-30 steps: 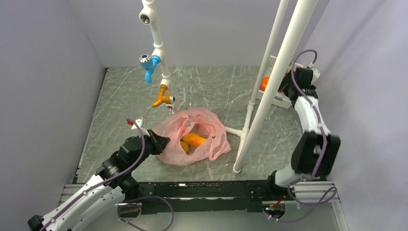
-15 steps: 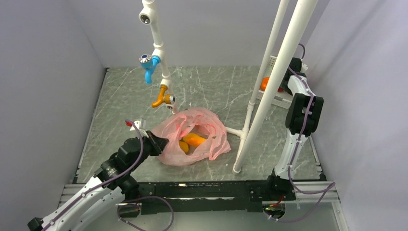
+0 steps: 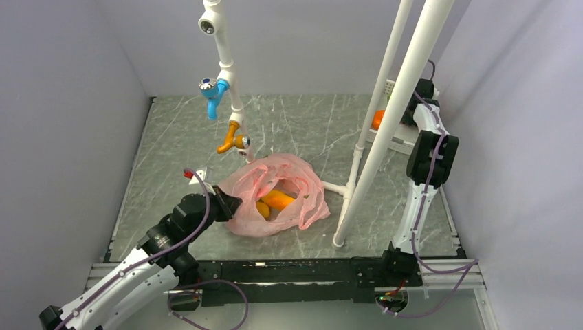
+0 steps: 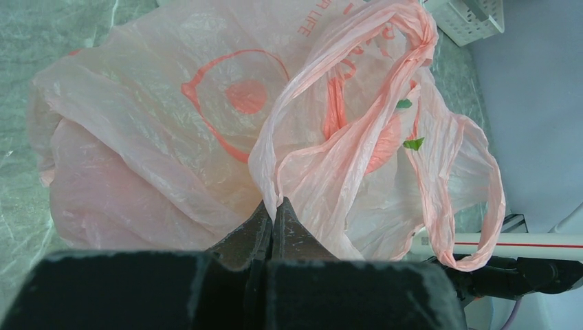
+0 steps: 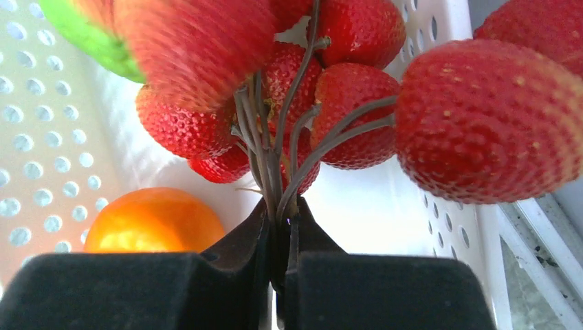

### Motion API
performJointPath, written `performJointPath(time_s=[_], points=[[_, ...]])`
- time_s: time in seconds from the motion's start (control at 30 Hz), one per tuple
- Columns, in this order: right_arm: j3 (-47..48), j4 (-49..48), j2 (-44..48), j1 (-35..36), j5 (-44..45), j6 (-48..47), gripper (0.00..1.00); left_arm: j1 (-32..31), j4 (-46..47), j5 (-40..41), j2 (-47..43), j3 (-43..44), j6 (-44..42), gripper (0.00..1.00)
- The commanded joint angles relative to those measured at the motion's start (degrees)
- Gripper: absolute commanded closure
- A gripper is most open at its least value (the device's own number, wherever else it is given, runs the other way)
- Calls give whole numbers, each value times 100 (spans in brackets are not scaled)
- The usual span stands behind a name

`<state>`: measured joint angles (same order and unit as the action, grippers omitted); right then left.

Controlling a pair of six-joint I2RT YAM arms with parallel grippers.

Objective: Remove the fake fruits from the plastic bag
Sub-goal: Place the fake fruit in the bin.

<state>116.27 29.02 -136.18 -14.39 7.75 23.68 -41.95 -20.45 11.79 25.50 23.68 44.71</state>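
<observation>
The pink plastic bag (image 3: 299, 180) lies open mid-table with two orange fake fruits (image 3: 278, 200) inside. My left gripper (image 3: 229, 203) is at its left edge, shut on a fold of the bag (image 4: 172, 124); the jaws (image 4: 273, 207) are pinched together on the film. In the right wrist view, my right gripper (image 5: 282, 212) is shut on the dark stems of a bunch of red strawberries (image 5: 344, 62), which hangs inside the white basket (image 5: 41, 137). Beside it in the basket are an orange fruit (image 5: 155, 220) and a lime-green fruit (image 5: 89, 34).
The white basket (image 3: 400, 143) stands at the back right, with an orange fruit (image 3: 377, 119) showing behind two slanting white pipes (image 3: 385, 137). A pipe with a blue tap (image 3: 212, 93) and an orange tap (image 3: 230, 139) hangs behind the bag. Grey walls close in on both sides.
My right arm has reached down into the basket, and its gripper has gone from wide open to shut on the strawberry stems. The left arm and the bag have stayed put.
</observation>
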Motion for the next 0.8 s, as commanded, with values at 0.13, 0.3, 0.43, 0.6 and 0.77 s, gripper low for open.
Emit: performJointPath(time_s=[0.13,0.3,0.43,0.6,0.77], points=[[-569,-182,1381,137,86,-509,100,21,310,-141,109,229,-21,100],[-962,-227,1745,430,776,-895,100,12,469,-244,173,147,64,100],[-1008,-283,1762,636,1269,-1171,100,14,421,-228,154,184,78,100],[-739,-115,1704,601,1476,-1171,100,19,231,-168,34,252,47,100],[-790,-225,1783,603,1126,-1348,100,14,181,-152,-51,223,81,100]])
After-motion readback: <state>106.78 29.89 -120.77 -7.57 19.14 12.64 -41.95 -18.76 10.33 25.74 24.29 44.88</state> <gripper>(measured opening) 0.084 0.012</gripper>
